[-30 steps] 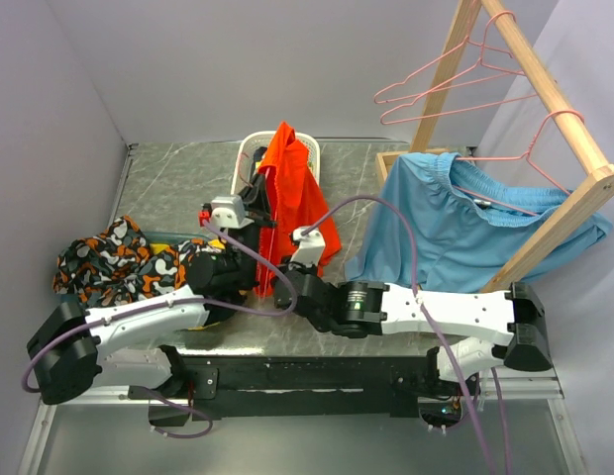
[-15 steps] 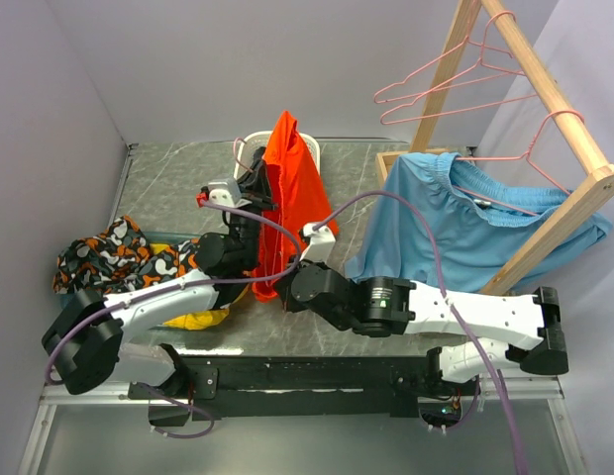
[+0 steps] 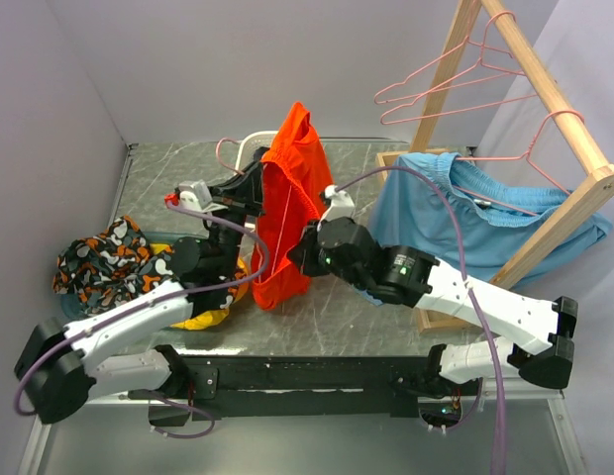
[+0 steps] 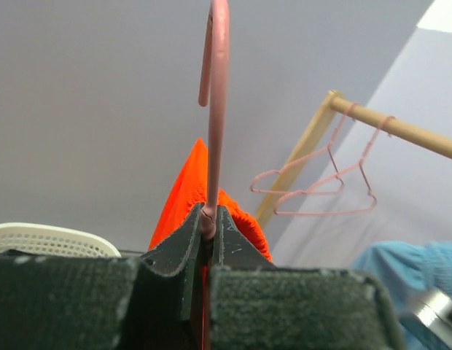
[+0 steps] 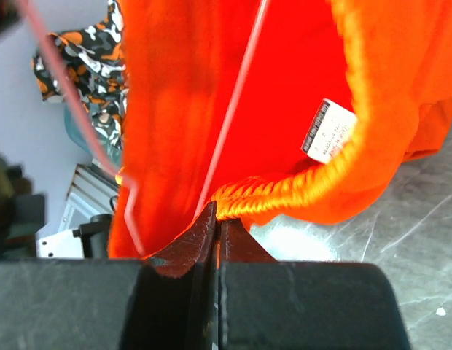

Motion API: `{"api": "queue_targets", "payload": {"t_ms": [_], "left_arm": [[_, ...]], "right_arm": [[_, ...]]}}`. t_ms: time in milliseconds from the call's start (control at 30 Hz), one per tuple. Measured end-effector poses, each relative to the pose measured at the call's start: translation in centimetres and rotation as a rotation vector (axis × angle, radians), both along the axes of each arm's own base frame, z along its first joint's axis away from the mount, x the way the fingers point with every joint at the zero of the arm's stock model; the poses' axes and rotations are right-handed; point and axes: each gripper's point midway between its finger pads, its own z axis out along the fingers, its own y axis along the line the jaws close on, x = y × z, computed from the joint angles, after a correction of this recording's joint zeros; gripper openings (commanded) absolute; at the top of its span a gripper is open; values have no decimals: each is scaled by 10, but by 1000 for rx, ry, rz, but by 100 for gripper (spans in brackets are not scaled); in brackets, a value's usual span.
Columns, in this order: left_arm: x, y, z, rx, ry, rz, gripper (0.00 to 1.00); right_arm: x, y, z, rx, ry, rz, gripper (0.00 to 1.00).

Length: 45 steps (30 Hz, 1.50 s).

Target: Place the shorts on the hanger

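The bright red-orange shorts [image 3: 287,198] hang in the air over the table's middle, draped on a pink wire hanger [image 3: 226,150]. My left gripper [image 3: 250,188] is shut on the hanger's neck [image 4: 209,211]; the hook rises above the jaws in the left wrist view. My right gripper [image 3: 309,245] is shut on the shorts' gathered waistband [image 5: 284,191], with the hanger's wire [image 5: 233,102] running inside the fabric. A white label [image 5: 326,131] shows on the waistband.
Light blue shorts [image 3: 465,223] hang on a pink hanger from the wooden rack [image 3: 545,89] at right, with two bare pink hangers [image 3: 436,84] above. A white basket [image 3: 250,146] stands behind. Patterned cloth [image 3: 114,262] and a yellow item [image 3: 203,317] lie at left.
Both grippers have risen and moved away from the arm bases, lifting the hanger and the shorts higher. The shorts now hang more spread along the hanger.
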Motion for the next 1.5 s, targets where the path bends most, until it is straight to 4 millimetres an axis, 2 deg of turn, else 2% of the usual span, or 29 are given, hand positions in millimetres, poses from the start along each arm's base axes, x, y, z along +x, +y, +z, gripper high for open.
{"api": "queue_targets", "payload": {"t_ms": [167, 333, 467, 567, 600, 633, 700, 767, 867, 1000, 1100, 1200, 1333, 1433, 1467, 1500], "left_arm": [[-12, -7, -4, 56, 51, -86, 1], [-12, -24, -32, 175, 153, -158, 1], [-13, -35, -47, 273, 234, -200, 1], [-17, -39, -34, 324, 267, -235, 1], [-19, -39, -26, 332, 269, -242, 1], [-21, -39, -19, 335, 269, -248, 1], [-26, -36, -9, 348, 277, -258, 1], [-31, -34, -3, 375, 299, -270, 1], [-36, -32, -8, 415, 340, -285, 1], [-45, -27, -26, 467, 400, -306, 1], [-51, -25, -35, 498, 430, -325, 1], [-57, -23, -39, 512, 442, -341, 1], [-61, -21, -41, 521, 449, -352, 1], [-63, -21, -42, 526, 453, -358, 1], [-63, -21, -43, 528, 453, -361, 1], [-64, -21, -43, 529, 453, -364, 1]], "right_arm": [[5, 1, 22, 36, -17, 32, 0], [10, 2, 59, 90, -72, 41, 0], [15, 1, 71, 100, -94, 36, 2], [19, 2, 69, 90, -95, 38, 21], [18, 3, 67, 85, -96, 49, 35], [18, 3, 66, 80, -96, 60, 43], [17, 4, 64, 69, -100, 74, 54], [17, 3, 61, 47, -112, 85, 57], [16, -4, 56, 17, -133, 88, 59], [20, -23, 60, -28, -190, 43, 59], [25, -29, 62, -61, -229, 33, 56], [28, -24, 53, -104, -236, 47, 54], [36, -10, 26, -181, -211, 68, 51], [42, -2, 4, -243, -190, 79, 26], [44, 0, -2, -264, -184, 76, 12], [48, -1, -6, -288, -179, 65, 8]]}}
